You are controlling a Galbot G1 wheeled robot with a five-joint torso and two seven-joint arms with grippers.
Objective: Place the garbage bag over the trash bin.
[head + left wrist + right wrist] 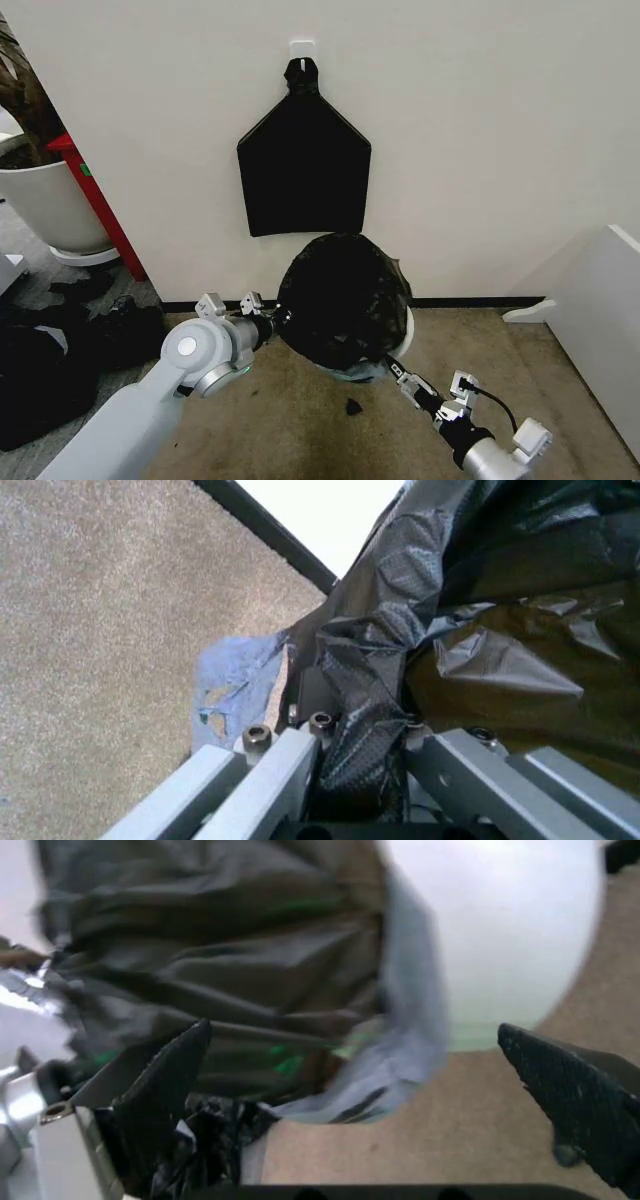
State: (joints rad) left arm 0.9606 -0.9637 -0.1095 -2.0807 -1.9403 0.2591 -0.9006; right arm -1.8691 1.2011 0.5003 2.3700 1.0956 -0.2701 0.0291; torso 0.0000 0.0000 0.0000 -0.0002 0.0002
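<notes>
Against a white wall on brown carpet (300,420), the trash bin (408,335) sat at frame centre, draped in the garbage bag (340,295). The left gripper (268,322), arm reaching from lower left, had its jaws clamped on the bag's edge. The right gripper (397,372), lower right, held its jaws apart beside the bin.

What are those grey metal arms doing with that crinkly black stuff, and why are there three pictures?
They belong to a robot with two arms. One picture comes from a camera on its head, looking down at the carpet by a wall. The other two come from cameras on its wrists, very close up. The crinkly black stuff is a garbage bag draped over a small white bin on the floor. The left hand is pinching a fold of the bag at its side. The right hand is open beside the bin, near the bag's lower edge. Another flat black bag hangs from a hook on the wall.
</notes>
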